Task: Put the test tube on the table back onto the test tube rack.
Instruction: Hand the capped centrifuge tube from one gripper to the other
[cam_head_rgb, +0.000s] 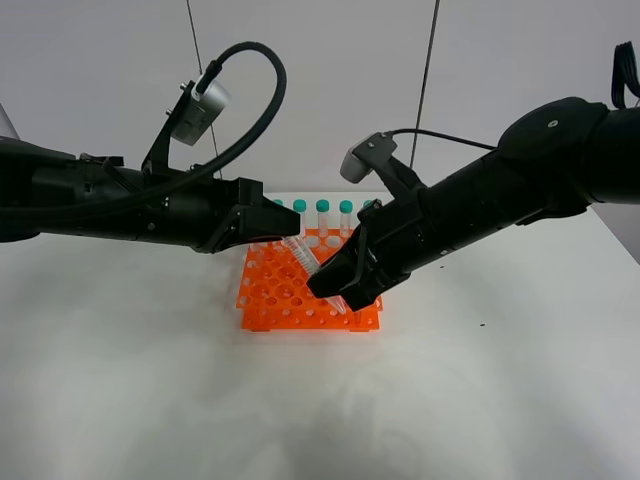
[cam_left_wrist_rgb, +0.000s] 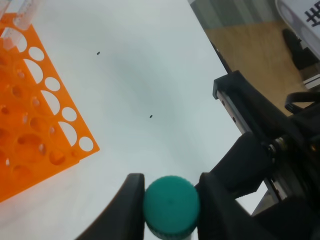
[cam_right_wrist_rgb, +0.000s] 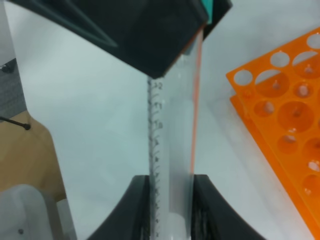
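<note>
High view of a white table with an orange rack a little toward 12 o'clock from centre. Two black arms reaching in from 9 and 3 o'clock and meeting above the rack. Left gripper clamped on the teal cap of a clear tube, with fingers pressed against both sides of the cap in the left wrist view. Right gripper closed narrow on the same tube's clear barrel, with a pad on either side and printed scale marks facing the right wrist camera. Tube held in the air over the rack, off the table, gripped at both ends. Tilted, with the cap end toward 10 o'clock at the left gripper and the lower end toward 4 o'clock just past the right gripper. Tip visible just below the right gripper; not inside a hole. Along the rack's 12 o'clock edge, a row of other tubes standing upright with teal caps, partly hidden behind the arms. Across the rack's top, a grid of round holes. Beyond the table at 12 o'clock, a pale grey wall.
</note>
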